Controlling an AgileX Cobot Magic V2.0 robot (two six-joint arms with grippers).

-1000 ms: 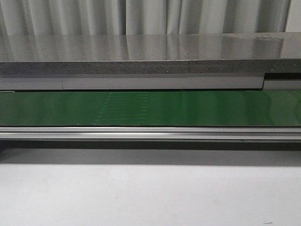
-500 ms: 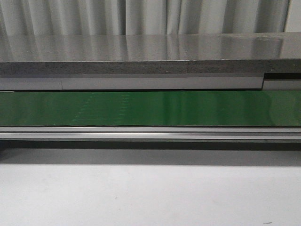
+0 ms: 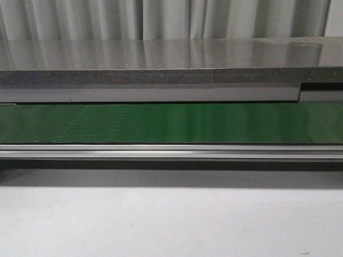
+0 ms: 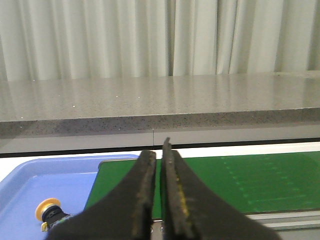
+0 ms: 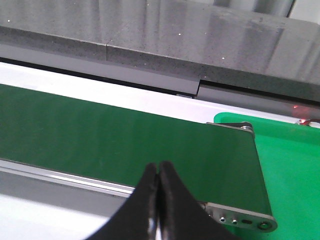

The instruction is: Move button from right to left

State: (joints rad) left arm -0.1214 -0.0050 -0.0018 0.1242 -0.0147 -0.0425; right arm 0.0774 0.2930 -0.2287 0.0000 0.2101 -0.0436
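Both arms hang low over the near side of the bench [image 3: 171, 219]. The left end effector [image 4: 159, 200] is pinched nearly closed, holding nothing; the right end effector [image 5: 158, 200] is pressed fully together, also empty. Beyond runs the green conveyor belt [image 3: 214, 123]. At its left end, the button [image 4: 50, 212] sits in the blue tray [image 4: 30, 180].

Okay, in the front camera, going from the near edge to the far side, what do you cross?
White tabletop → silver rail of the conveyor → green belt → pale strip behind the belt → grey speckled counter → curtain. No button or gripper shows in this view.
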